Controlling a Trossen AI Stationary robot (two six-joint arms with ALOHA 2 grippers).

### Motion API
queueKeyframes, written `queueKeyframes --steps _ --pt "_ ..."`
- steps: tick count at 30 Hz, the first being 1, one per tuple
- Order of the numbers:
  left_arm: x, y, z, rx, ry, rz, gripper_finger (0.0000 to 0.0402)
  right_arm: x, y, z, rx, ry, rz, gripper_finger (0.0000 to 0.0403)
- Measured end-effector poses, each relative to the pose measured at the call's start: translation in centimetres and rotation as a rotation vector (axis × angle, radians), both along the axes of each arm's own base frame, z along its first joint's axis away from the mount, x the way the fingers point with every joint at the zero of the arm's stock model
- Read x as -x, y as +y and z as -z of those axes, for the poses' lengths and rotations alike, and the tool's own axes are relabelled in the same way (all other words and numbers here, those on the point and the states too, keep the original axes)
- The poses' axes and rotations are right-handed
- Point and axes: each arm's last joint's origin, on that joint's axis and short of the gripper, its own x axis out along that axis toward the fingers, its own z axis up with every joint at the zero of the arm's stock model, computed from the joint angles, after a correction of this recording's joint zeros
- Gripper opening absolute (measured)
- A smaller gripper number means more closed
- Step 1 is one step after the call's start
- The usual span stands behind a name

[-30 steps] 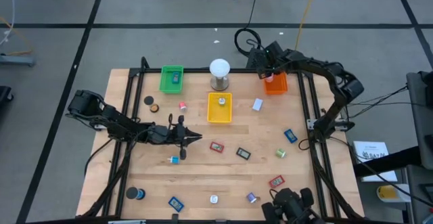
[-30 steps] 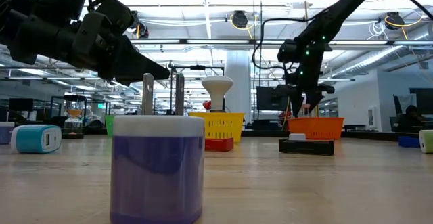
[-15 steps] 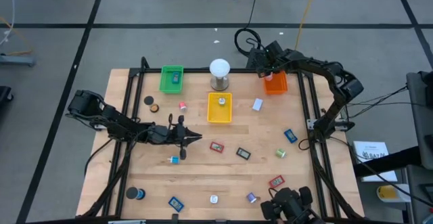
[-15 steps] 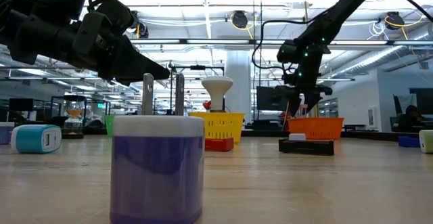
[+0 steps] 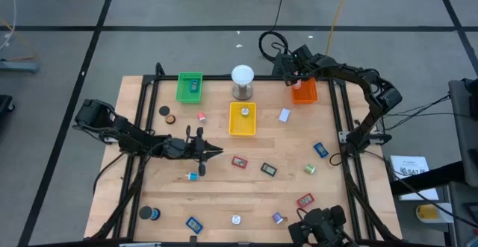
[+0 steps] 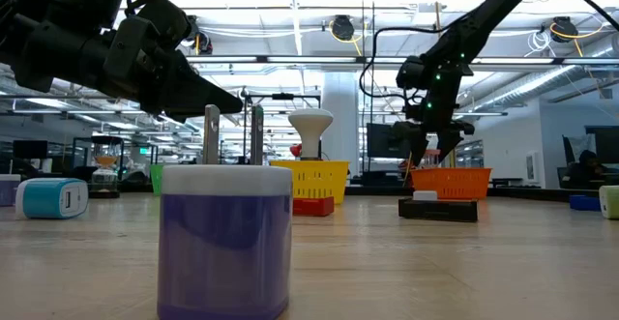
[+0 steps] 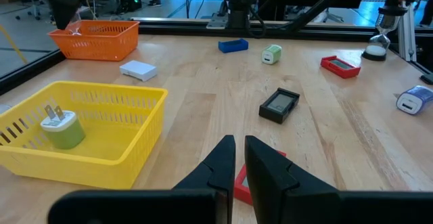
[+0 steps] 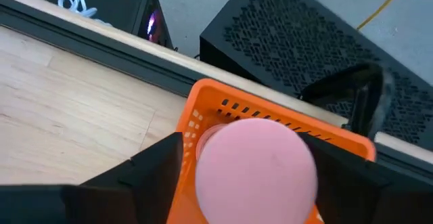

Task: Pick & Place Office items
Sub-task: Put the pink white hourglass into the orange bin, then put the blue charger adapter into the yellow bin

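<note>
My right gripper hangs open over the orange tray at the table's far right. A pink round item sits between its fingers, above the tray's rim; whether it lies in the tray, I cannot tell. My left gripper is shut and holds nothing, pointing across the table left of centre. A red rectangular piece lies on the wood just past its tips. More office items lie scattered on the table. My right gripper comes down slanting from above, its fingers on either side of the pink round item. A strip of tray shows between the item and one finger. At the other finger I cannot tell whether they touch.
The yellow tray at centre back holds a green charger. A green tray and a white-domed cylinder stand at the far edge. A dark piece, a blue piece and a purple charger lie loose.
My right gripper has stayed over the orange tray and its fingers have spread apart. My left arm has kept still.
</note>
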Motion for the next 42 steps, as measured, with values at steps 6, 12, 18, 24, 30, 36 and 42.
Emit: queueKeyframes --steps 6,12,18,24,30,36,42 --pt "0.0 0.0 0.0 0.000 0.000 0.000 0.0037 0.2 1.8 -3.8 0.138 0.026 -0.086 0.0309" --pt "0.0 0.0 0.0 0.000 0.000 0.000 0.0037 1.3 5.8 -9.2 0.281 -0.019 -0.150 0.0262" --pt "0.0 0.0 0.0 0.000 0.000 0.000 0.0037 2.1 11.0 -10.0 0.336 -0.090 -0.261 0.0160" --pt "0.0 0.0 0.0 0.000 0.000 0.000 0.0037 2.0 15.6 -7.0 0.376 -0.189 -0.398 0.0037" --pt "0.0 0.0 0.0 0.000 0.000 0.000 0.0037 0.9 19.9 -3.9 0.386 -0.323 -0.546 0.0013" --pt "-0.3 0.2 -0.6 -0.016 -0.050 -0.004 0.0037 -0.4 23.5 -2.7 0.454 -0.378 -0.648 0.0002" --pt "-0.6 0.0 -0.8 0.129 -0.063 -0.026 0.0037 -0.9 25.3 -4.1 0.490 -0.509 -0.712 0.0001"
